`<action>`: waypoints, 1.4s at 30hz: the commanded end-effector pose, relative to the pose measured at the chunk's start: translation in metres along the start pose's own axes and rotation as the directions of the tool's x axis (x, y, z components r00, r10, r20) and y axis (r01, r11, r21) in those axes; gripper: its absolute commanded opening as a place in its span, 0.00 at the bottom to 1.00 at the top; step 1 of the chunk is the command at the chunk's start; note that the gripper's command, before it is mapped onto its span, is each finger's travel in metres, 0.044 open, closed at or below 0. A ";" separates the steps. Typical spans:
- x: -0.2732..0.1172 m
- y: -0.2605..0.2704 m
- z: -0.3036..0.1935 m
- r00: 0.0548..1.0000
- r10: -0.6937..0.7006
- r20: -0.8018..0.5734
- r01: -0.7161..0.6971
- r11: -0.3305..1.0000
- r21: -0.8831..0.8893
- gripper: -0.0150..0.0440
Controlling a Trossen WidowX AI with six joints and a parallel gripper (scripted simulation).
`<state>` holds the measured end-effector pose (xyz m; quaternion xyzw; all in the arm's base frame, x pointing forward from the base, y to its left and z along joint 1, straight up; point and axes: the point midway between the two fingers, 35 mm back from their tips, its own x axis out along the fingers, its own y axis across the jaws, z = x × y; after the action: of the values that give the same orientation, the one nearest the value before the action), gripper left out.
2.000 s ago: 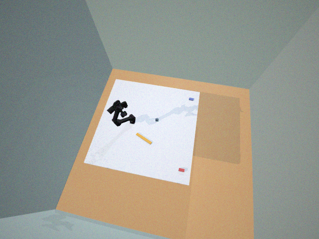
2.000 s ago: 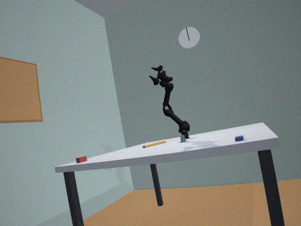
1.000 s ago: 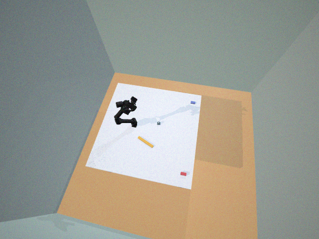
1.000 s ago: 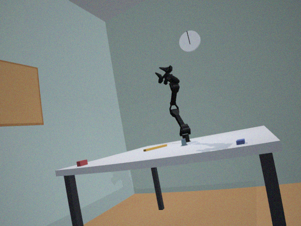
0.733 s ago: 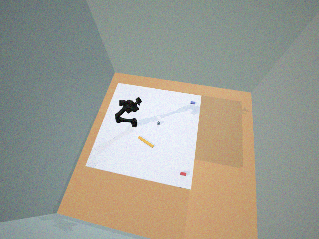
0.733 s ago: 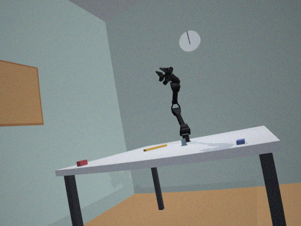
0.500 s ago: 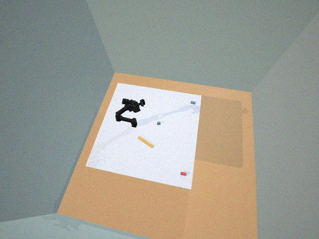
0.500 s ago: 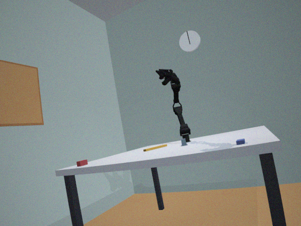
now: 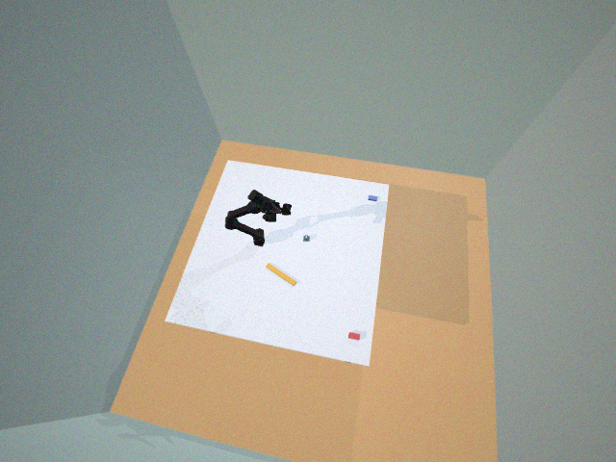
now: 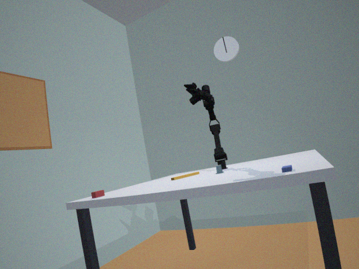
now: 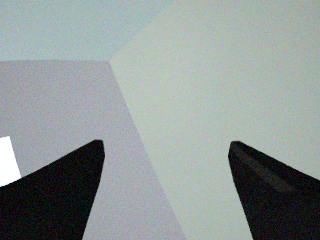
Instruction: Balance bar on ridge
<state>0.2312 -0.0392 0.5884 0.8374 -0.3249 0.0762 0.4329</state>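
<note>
Gripper (image 10: 187, 88) (image 11: 167, 150) wide, nothing held, high above table (image 9: 318, 308) (image 10: 162, 185); bar (image 9: 281, 274) (image 10: 185, 176) grabbed off-centre would tip off ridge (image 9: 306, 238) (image 10: 219, 169).

The small ridge (image 9: 306, 239) (image 10: 219, 169) stands in any low path between bar (image 9: 281, 274) (image 10: 184, 176) and blue block (image 9: 372, 197) (image 10: 286, 168).

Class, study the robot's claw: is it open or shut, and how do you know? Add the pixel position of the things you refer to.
Open. In the wrist view, the claw (image 10: 185, 87) (image 11: 167, 150) has its two black fingertips standing well apart, with only wall and ceiling visible between them.
</note>
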 end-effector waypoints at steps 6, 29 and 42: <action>0.021 -0.052 0.024 0.991 -0.115 0.071 0.134 0.912 -0.387 0.79; 0.043 -0.162 0.159 0.804 -0.402 0.437 0.485 0.019 -0.874 0.79; 0.020 -0.199 0.254 0.562 -0.513 0.649 0.439 -0.479 -0.760 0.79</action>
<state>0.3332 -0.1523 0.3345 0.3004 0.1189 -0.3678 0.8720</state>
